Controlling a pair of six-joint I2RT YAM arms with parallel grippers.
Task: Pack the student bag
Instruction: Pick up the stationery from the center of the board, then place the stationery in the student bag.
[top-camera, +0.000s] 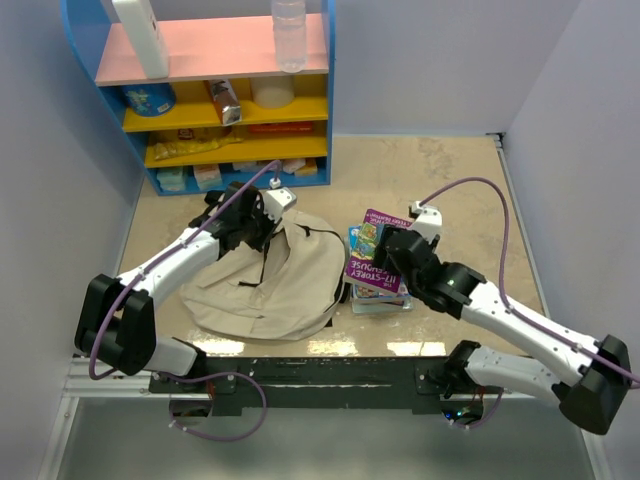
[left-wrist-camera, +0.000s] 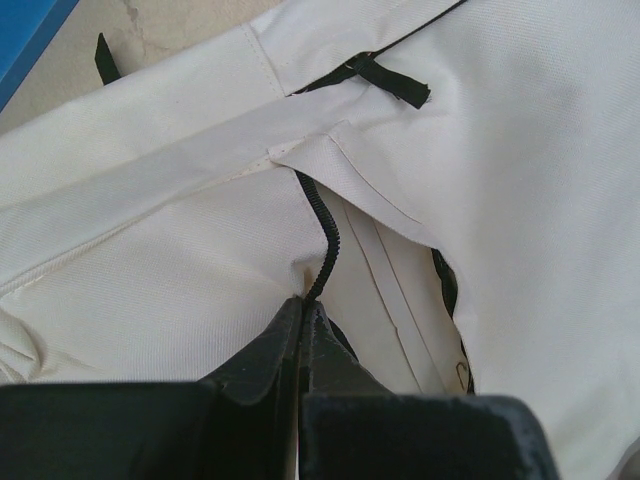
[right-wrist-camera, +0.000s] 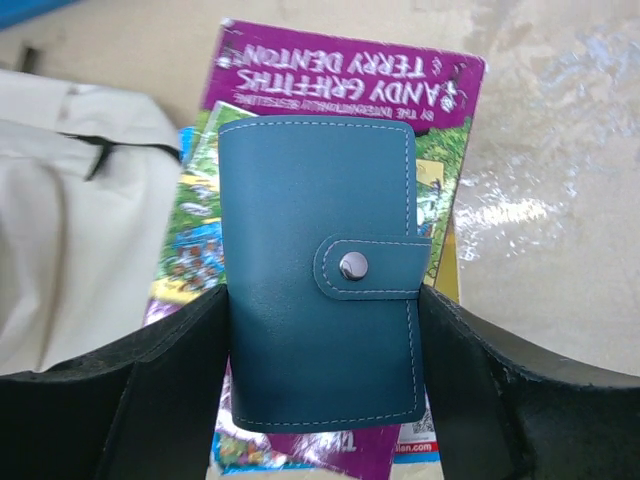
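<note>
one student bag (top-camera: 270, 285) lies slumped on the table (top-camera: 460, 180), left of centre and toward the near edge. it is soft cream cloth with no stiffness of its own, light, and likely to sag and fold wherever it goes unsupported. the cloth itself would slide under a pinch, so i judge the best holds to be the black zipper (left-wrist-camera: 325, 240) line or a seam beside the opening.

my left gripper (left-wrist-camera: 303, 305) is pinched fully together on that zipper edge, the black teeth running straight into the closed tips.

just beside the bag's right side sits one stack of books, with a purple paperback (right-wrist-camera: 350, 70) on top. i cannot count those beneath it.

above the paperback i hold one teal wallet (right-wrist-camera: 320, 200), snap-fastened, smooth and probably a little slippery. my right gripper (right-wrist-camera: 322, 300) stands fairly wide around it, a finger against each long edge. how firm that grip is i cannot say.
</note>
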